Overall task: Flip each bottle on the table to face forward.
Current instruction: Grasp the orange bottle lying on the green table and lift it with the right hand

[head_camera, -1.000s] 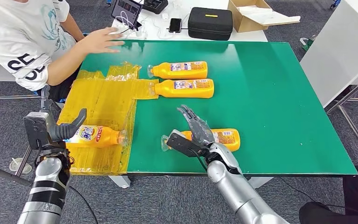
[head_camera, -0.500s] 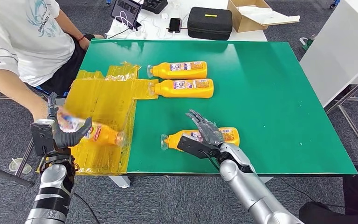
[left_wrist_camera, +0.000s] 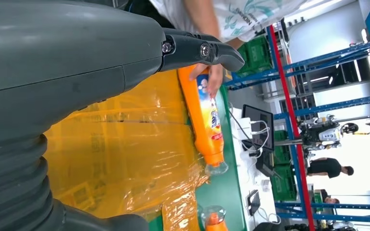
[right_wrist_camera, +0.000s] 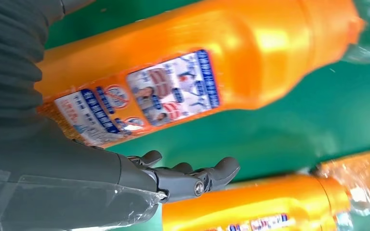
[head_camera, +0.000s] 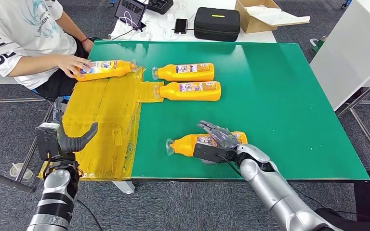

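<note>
Near bottle [head_camera: 207, 142]: lay crosswise, cap leftward; my right hand [head_camera: 217, 141] rested over it, fingers spread, ungripped.

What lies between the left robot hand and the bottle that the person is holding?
In the head view, crinkled yellow plastic sheet covers the table between the left robot hand and the bottle under the person's hand; no other bottle lies on that stretch.

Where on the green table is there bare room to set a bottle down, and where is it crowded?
The widest bare stretch of the table runs right of the two far bottles to the right edge. A smaller strip lies between them and the near bottle. Crowded: the yellow sheet, where a person's hand holds a bottle, and around the right robot hand.
</note>
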Motion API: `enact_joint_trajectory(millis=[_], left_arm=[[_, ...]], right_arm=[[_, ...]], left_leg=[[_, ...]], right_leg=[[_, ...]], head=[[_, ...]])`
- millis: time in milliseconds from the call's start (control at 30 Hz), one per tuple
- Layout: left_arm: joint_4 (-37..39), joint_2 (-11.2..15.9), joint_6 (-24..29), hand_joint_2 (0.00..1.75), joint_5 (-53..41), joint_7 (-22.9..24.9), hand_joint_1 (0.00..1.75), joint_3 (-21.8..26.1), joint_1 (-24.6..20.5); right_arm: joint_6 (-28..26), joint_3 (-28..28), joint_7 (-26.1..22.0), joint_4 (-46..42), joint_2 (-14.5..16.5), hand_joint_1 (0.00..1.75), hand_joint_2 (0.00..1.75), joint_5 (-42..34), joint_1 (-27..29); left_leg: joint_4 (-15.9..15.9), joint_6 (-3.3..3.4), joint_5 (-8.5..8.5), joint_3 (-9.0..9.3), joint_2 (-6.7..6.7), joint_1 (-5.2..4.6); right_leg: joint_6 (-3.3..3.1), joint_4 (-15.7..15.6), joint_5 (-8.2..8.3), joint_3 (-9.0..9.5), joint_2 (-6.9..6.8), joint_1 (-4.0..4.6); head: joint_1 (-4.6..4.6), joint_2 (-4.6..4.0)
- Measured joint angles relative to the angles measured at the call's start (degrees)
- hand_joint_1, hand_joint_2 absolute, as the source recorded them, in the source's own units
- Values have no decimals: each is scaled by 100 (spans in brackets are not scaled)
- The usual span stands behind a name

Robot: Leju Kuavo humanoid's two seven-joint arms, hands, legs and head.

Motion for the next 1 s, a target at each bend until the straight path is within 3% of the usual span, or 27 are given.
enact_joint_trajectory(millis=[333,733,1000], left_arm=[[208,-46,-72,175,46,0,0,-7,-46],[322,-86,-119,175,86,0,0,-8,-73],[475,-145,-202,175,119,0,0,-17,-151]], right_arm=[[452,340,172,1,-537,0,175,-69,-448],[617,600,241,1,-741,0,175,-110,-593],[942,1083,284,209,-797,0,175,-159,-815]], left_leg=[[1,0,0,-1,0,0],[1,0,0,-1,0,0],[1,1,0,-2,0,0]], right_leg=[[1,0,1,0,0,-1],[1,0,1,0,0,0],[1,0,1,0,0,0]], head=[[-1,1],[0,0],[-1,0]])
